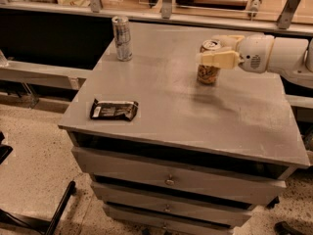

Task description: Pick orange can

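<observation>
— So, where does the pick stand?

— The approach looks done, I'd say. The cream-coloured two-finger gripper (208, 51) is level with the upper half of the orange-tan drink can with the silver top (208, 75), and its white arm (274, 53) reaches in from three o'clock.

— And the can itself?

— It stands upright on the grey metal cabinet top (195, 121), at about one o'clock from the centre of that surface. Its base looks to rest on the top, so I judge that no lift has happened yet.

— Has the gripper closed on it?

— I cannot tell. The gripper sits around the can's upper part, with cream parts showing in front of it and behind it. Whether it presses the can or only brackets it is not clear from these views.

— Anything nearby that could get in the way?

— Not close by. A slim, tall silver-grey can (122, 38) stands at eleven o'clock, well apart from the orange one. A flat black snack packet (114, 109) lies at eight o'clock near the front left edge, also well apart.

— So what remains?

— By my reading, a firm grasp has to be made sure of, then the can has to go straight up off the cabinet top. It should stay upright so that it does not slip or tip.
</observation>
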